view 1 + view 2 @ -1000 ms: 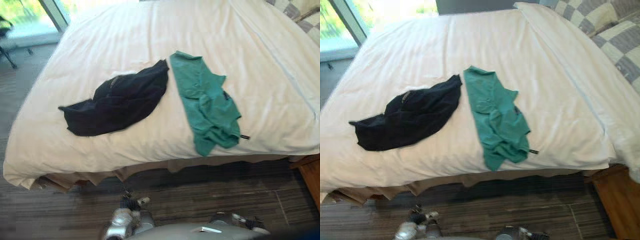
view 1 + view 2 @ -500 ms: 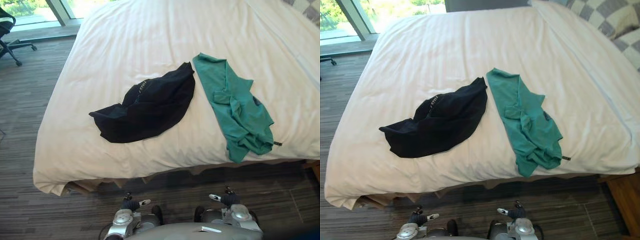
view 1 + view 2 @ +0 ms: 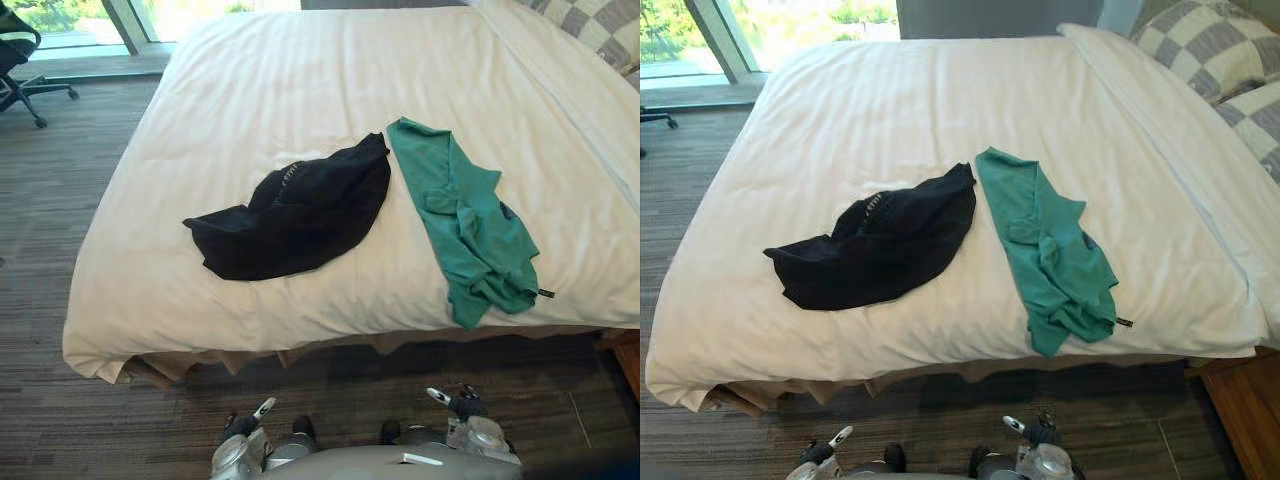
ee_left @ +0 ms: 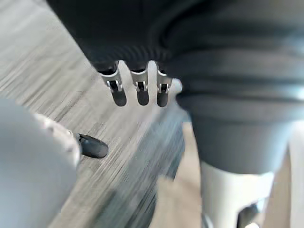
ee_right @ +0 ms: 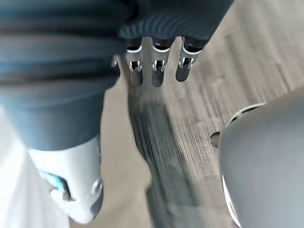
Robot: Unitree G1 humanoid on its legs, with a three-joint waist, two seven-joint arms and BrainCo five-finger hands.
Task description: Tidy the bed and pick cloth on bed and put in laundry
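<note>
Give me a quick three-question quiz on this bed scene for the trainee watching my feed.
1. True or false: the crumpled black garment lies on the robot's left of the green shirt.
2. What does the left hand hold? A) black cloth B) nothing C) a pillow
3. How many clothes lie on the white bed?
Key: 1 true; 2 B; 3 two.

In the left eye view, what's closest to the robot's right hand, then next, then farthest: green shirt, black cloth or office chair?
1. Green shirt, on the bed just ahead of the right hand.
2. Black cloth, on the bed, further left.
3. Office chair, on the floor, far left.
</note>
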